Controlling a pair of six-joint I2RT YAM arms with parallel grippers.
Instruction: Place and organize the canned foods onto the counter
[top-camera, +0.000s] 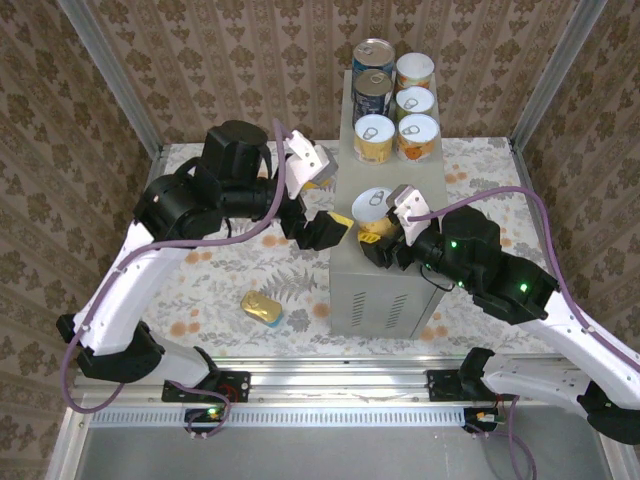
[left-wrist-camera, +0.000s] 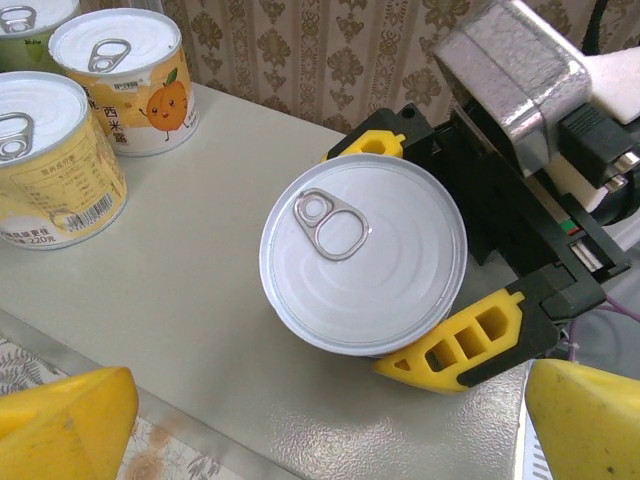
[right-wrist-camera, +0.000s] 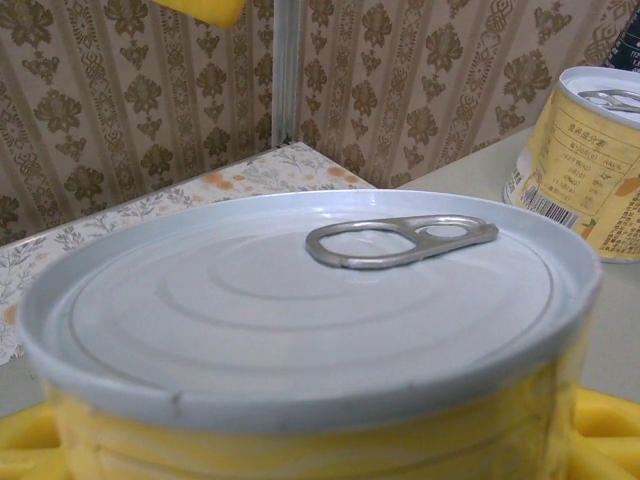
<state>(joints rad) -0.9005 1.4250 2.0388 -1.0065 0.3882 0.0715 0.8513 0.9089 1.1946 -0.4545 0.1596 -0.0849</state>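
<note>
The flat tin (top-camera: 262, 306) lies on the floral floor, its label too small to read. The left end effector (top-camera: 333, 222) hangs spread apart beside the surface (top-camera: 385, 290). The right end effector (left-wrist-camera: 415, 245) is clamped round a pull-tab can (left-wrist-camera: 350, 290) at its near end, label mostly hidden.

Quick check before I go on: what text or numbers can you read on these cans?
"西米露": on the orange-cartoon can.
"220克": on the yellow can, low on its label beside the barcode.
Other print on that label: too small to read.
Neighbouring can, right wrist view: label blurred.
Gripped can: lid bears no text.
</note>
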